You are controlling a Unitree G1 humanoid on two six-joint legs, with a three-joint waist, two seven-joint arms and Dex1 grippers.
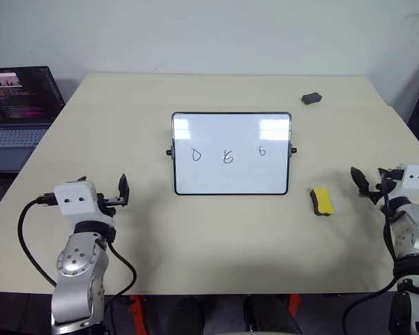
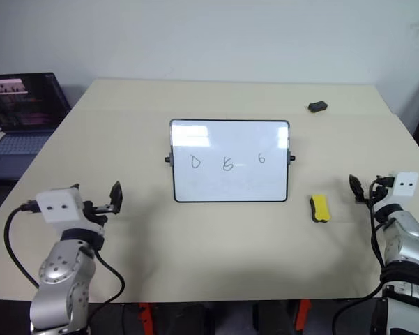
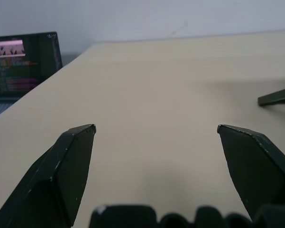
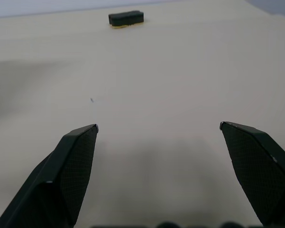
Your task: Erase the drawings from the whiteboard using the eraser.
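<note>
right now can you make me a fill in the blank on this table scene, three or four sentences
1. The whiteboard carries ____ small marker drawings in a row.
2. The yellow eraser lies on the table between the whiteboard and the robot's ____ gripper.
3. Both grippers, the left gripper too, stand ____ and hold nothing.
4. Off the table's left edge sits a ____ with its screen lit.

Missing words: three; right; open; laptop
</note>
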